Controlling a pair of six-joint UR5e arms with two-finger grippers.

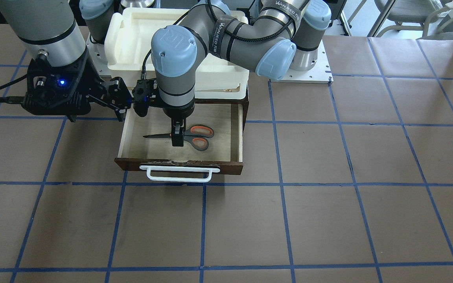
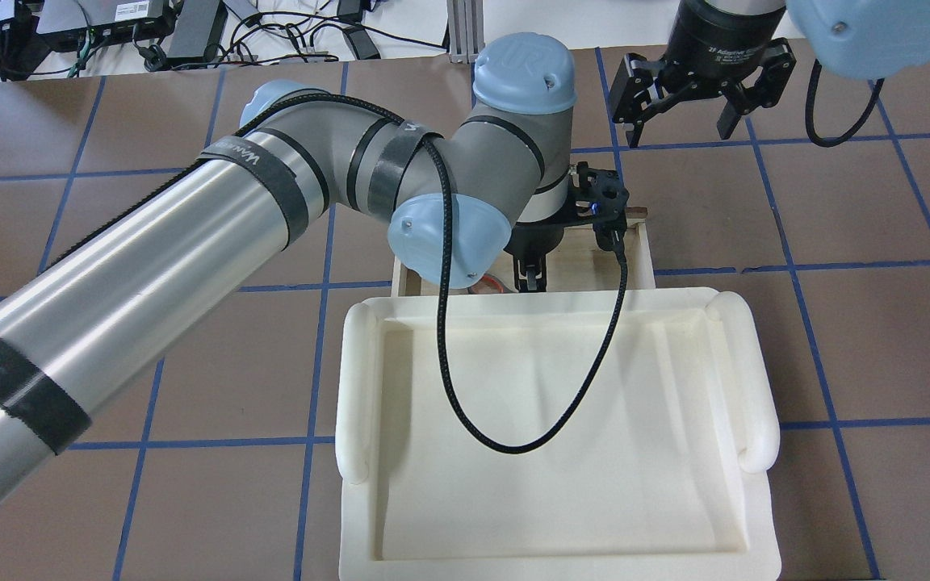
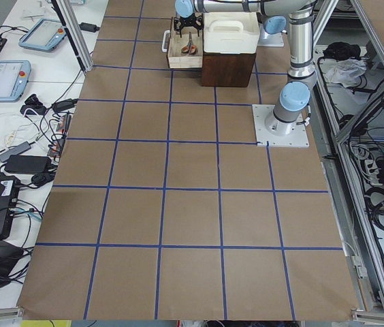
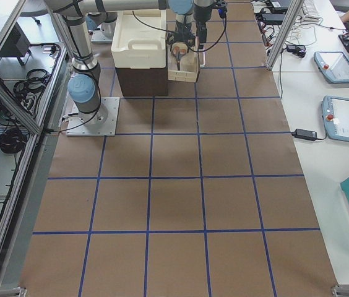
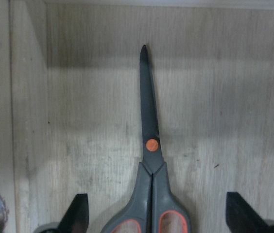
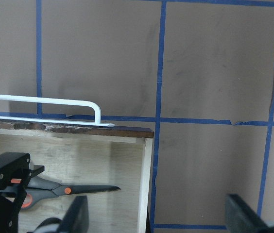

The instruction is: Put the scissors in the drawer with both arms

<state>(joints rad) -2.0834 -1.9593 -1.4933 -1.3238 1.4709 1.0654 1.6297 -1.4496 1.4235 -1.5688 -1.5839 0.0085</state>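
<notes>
The scissors [image 1: 197, 136] lie flat on the pale floor of the open drawer [image 1: 179, 163], blades towards the robot's right. The left wrist view shows the scissors [image 5: 149, 145] with their orange pivot dot, lying free between the gripper's two fingers. My left gripper [image 1: 177, 140] hangs straight down above the drawer over the pivot, its jaws wide apart and touching nothing. My right gripper [image 2: 681, 133] is open and empty, beside the drawer's right side and above the table. Its wrist view shows the scissors [image 6: 69, 190] and the white bar handle [image 6: 40, 104].
A cream-white plastic tray [image 2: 356, 387] sits on top of the dark brown cabinet [image 3: 228, 68] behind the drawer. The left arm's black cable [image 2: 529, 428] hangs over the tray. The table is brown paper with a blue tape grid [image 1: 281, 184].
</notes>
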